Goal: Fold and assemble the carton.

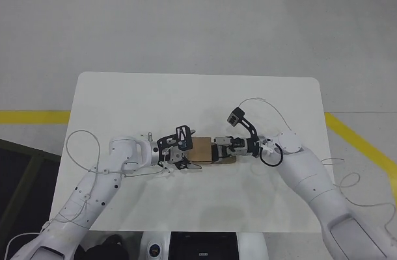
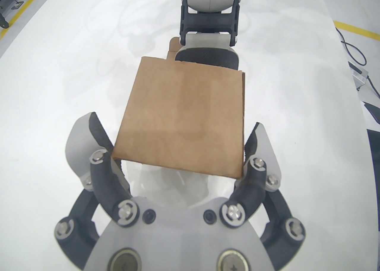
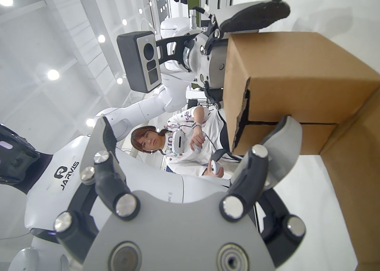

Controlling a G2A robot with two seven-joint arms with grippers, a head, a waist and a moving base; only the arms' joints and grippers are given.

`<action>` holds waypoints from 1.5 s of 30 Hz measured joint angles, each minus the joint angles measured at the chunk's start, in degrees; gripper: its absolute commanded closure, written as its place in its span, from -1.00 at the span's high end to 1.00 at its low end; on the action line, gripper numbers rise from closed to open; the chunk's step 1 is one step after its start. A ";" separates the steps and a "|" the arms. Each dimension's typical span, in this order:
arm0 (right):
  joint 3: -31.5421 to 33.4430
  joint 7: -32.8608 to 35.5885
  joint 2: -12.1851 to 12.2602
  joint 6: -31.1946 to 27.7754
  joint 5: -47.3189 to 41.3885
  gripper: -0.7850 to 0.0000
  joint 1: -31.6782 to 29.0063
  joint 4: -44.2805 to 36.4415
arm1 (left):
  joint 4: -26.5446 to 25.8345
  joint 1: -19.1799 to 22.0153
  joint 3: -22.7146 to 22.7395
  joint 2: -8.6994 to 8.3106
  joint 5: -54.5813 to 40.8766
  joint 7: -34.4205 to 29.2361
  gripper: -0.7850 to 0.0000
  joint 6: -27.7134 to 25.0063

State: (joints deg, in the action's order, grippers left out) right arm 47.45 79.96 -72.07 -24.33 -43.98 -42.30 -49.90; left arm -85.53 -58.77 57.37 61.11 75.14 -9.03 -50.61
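A brown carton (image 1: 202, 151) lies on the white table (image 1: 120, 97) between my two grippers. In the left wrist view its top panel (image 2: 184, 117) sits between the spread fingers of my left gripper (image 2: 175, 120). The pads are at its side edges, but the gripper is fully open, not closed on the carton's width. My right gripper (image 3: 194, 120) is open at the opposite end. One of its fingers (image 3: 282, 141) rests on the seam of the end flaps, and the other finger (image 3: 101, 141) hangs free. A loose flap (image 3: 356, 195) sticks out beside that end.
White table surface stretches on all sides of the carton (image 2: 59, 76). Yellow floor tape (image 1: 29, 117) runs past the table's sides. Cables (image 2: 353, 55) lie off the table's edge on the right arm's side.
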 measured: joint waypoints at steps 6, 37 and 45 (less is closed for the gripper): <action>-0.94 1.17 -1.05 1.16 -1.18 1.00 1.37 2.30 | -0.09 0.08 -0.14 0.02 -0.29 -0.47 1.00 -0.10; 6.93 -0.46 2.37 -0.46 5.01 1.00 -1.51 -1.90 | -0.24 -0.10 0.05 -0.03 -1.18 -0.93 1.00 0.32; 14.78 -0.21 6.61 -0.21 11.76 1.00 -6.34 -7.97 | -0.25 -0.28 0.31 -0.10 -1.36 -0.95 1.00 0.44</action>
State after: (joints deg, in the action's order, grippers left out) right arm 62.24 79.75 -65.46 -24.54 -32.22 -48.63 -57.87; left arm -85.77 -59.05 57.67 61.01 73.78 -9.99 -50.16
